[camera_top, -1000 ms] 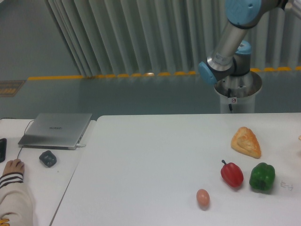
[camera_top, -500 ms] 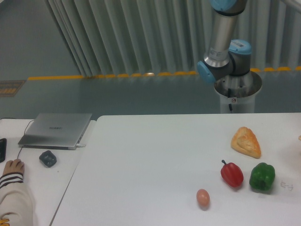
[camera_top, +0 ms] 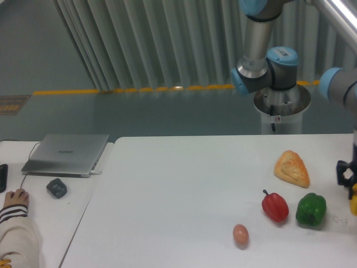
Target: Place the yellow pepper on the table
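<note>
Yellow pepper [camera_top: 353, 202] barely shows at the frame's right edge below the gripper [camera_top: 347, 174], finger state unclear, above the table [camera_top: 178, 195].

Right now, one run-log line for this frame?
phase: carrying in | gripper: at right frame edge, jaws cropped | glossy yellow bell pepper: sliver visible at gripper | large white table: pepper not yet set down

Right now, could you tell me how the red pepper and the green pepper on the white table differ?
The red pepper is red and tapered, narrowing toward its lower end; the green pepper is green, blockier and lobed. The red pepper's thin stem sticks up toward the upper left, while the green pepper shows no clear stem. The red pepper lies nearer the egg; the green one lies nearer the table's right edge. Both are glossy, rest on the table, and are ungripped.
</note>
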Available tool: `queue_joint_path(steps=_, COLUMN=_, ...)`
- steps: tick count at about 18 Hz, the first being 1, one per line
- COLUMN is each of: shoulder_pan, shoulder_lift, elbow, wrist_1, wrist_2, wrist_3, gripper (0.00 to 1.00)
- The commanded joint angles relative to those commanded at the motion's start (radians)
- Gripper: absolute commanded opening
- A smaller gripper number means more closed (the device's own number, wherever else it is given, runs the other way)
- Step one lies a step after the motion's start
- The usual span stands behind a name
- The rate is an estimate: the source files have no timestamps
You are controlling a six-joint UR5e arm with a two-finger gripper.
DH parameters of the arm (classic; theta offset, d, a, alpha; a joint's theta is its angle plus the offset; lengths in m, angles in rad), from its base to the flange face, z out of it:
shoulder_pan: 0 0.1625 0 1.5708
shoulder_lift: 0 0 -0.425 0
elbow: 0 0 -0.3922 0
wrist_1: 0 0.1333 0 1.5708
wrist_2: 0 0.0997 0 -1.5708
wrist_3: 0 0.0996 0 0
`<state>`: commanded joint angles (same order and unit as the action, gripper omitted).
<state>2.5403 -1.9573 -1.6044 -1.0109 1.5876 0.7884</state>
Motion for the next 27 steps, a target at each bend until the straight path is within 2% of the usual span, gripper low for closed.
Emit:
queue_joint_path(steps=4, shoulder_pan=-0.002, shoulder_lift=-0.006, elbow=-0.035, wrist_1=-0.002, wrist_2=0.020, wrist_3=0.032, gripper=0.34)
queue_joint_path(steps=5, shoulder_pan=-0.002, shoulder_lift=-0.012, elbow=-0.035, wrist_1=0.000, wrist_2=0.020, wrist_3=0.032, gripper=0.38)
queue_joint_path(steps=6, shoulder_pan=-0.002, shoulder_lift=-0.023, elbow=-0.032, wrist_1=0.000, wrist_2=0.020, wrist_3=0.032, gripper=0.49)
queue_joint_path(steps=7, shoulder_pan=-0.002, shoulder_lift=-0.026, elbow=-0.028, wrist_1=0.000, wrist_2=0.020, wrist_3=0.032, gripper=0.51)
queue_joint_path(steps=8, shoulder_pan=-0.002, shoulder_lift=-0.028, elbow=-0.026, wrist_1=0.000, wrist_2=0.020, wrist_3=0.032, gripper=0.65)
queue_joint_path(steps=9, shoulder_pan=-0.002, shoulder_lift=-0.028, elbow=-0.023, wrist_1=0.000, wrist_2=0.020, wrist_3=0.037, gripper=0.88)
queue_joint_path(steps=10, shoulder_pan=-0.002, shoulder_lift=-0.023, elbow=-0.019, wrist_1=0.002, wrist_2=0.020, wrist_3=0.046, gripper=1.00)
queue_joint_path(steps=17, shoulder_pan=0.020, shoulder_lift=0.043, elbow=0.018, wrist_1=-0.012, wrist_2=0.012, wrist_3=0.160, gripper=1.00)
queue_joint_path(steps=21, shoulder_pan=0.020, shoulder_lift=0.044, elbow=0.090, wrist_1=-0.080, wrist_2=0.018, wrist_3=0.176, gripper=1.00)
queue_joint_path(steps=24, shoulder_pan=0.021, shoulder_lift=0.054, elbow=0.109, wrist_1=-0.089, wrist_2=0.012, wrist_3=0.366, gripper=1.00)
queue_joint_path(steps=27, shoulder_pan=0.044, shoulder_lift=0.060, elbow=0.126, wrist_1=-0.147, wrist_2=0.005, wrist_3=0.536, gripper=1.00)
